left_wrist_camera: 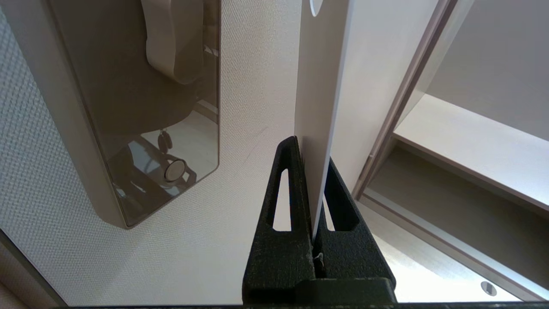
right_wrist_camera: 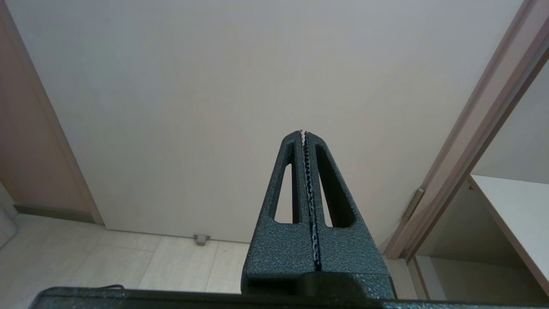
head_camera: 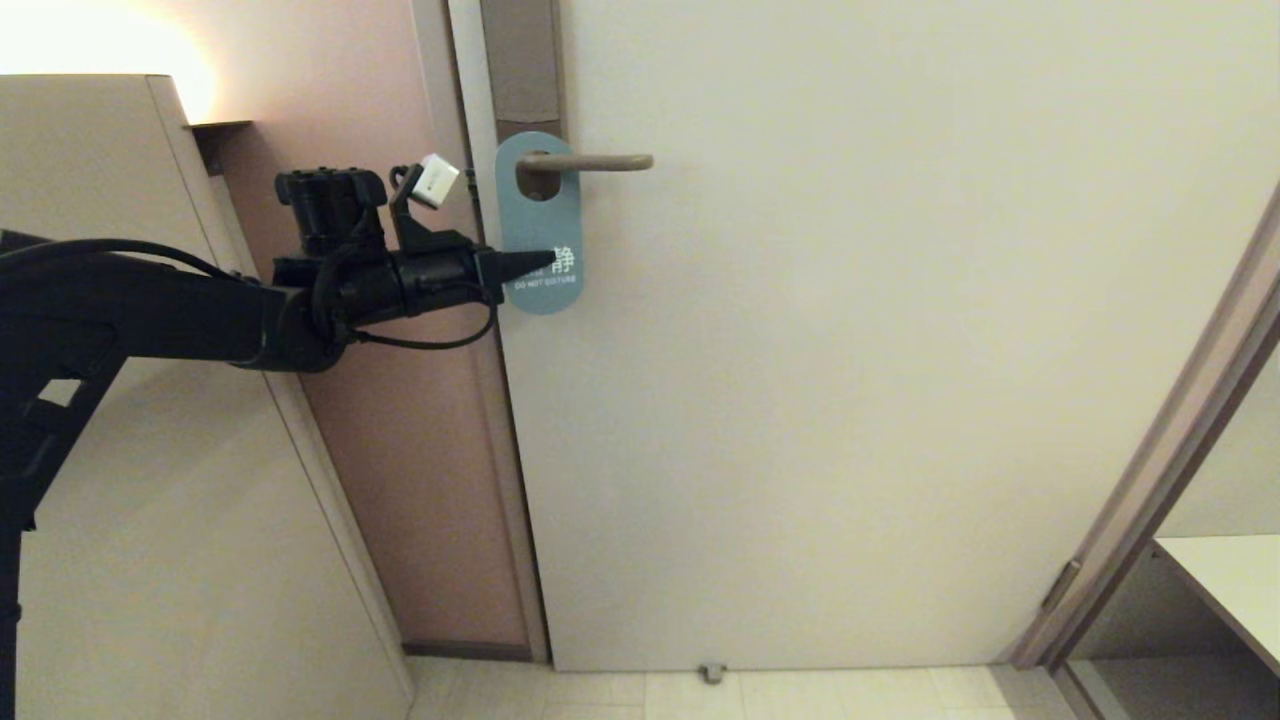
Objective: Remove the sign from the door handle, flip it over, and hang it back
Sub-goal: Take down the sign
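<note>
Sign (head_camera: 540, 215) edge in left tool (head_camera: 548, 262) — handle (head_camera: 590, 162) end free

left pincer (head_camera: 545, 262) level, clamped | right pincer (right_wrist_camera: 303, 134) closed, empty

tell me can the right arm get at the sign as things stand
Probably not. The right end effector sits shut, low and off to the side, facing bare door, while the left end effector already pinches the sign hanging on the door handle.
</note>
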Controlling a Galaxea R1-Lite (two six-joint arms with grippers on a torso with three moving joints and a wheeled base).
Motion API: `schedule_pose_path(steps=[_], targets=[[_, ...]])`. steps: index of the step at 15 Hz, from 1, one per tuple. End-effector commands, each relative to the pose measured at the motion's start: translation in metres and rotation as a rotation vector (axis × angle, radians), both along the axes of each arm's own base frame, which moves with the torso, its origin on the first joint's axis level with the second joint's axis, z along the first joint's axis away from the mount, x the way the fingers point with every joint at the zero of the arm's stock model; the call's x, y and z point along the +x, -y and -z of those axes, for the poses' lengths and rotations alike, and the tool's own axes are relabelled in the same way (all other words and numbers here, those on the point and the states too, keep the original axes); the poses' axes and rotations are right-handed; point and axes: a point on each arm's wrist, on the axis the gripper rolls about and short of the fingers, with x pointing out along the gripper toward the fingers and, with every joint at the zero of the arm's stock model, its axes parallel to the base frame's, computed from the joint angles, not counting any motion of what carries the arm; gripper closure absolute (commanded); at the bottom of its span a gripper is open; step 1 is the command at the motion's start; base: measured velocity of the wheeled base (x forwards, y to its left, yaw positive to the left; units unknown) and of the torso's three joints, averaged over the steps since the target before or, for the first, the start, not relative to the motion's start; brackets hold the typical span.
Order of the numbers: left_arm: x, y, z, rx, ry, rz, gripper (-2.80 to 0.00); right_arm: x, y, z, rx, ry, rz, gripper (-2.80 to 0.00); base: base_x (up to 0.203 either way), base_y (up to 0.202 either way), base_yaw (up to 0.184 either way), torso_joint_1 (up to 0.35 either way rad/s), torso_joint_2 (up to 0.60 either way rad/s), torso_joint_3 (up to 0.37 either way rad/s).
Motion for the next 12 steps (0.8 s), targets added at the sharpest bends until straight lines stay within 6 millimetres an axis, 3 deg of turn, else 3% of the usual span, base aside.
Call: schedule_pose_path(steps=[1, 12], targets=[[-0.002, -0.001, -0.005, -0.003, 0.012, 0.004, 0.0, 0.0, 0.0, 0.0, 0.0, -0.001, -0.002, 0.0, 0.0, 0.0, 0.0, 0.0, 0.0, 0.0], [-0.007, 0.019, -0.009, -0.004, 0.024, 0.035, 0.0, 0.0, 0.0, 0.0, 0.0, -0.001, -0.001, 0.0, 0.0, 0.0, 0.0, 0.0, 0.0, 0.0]])
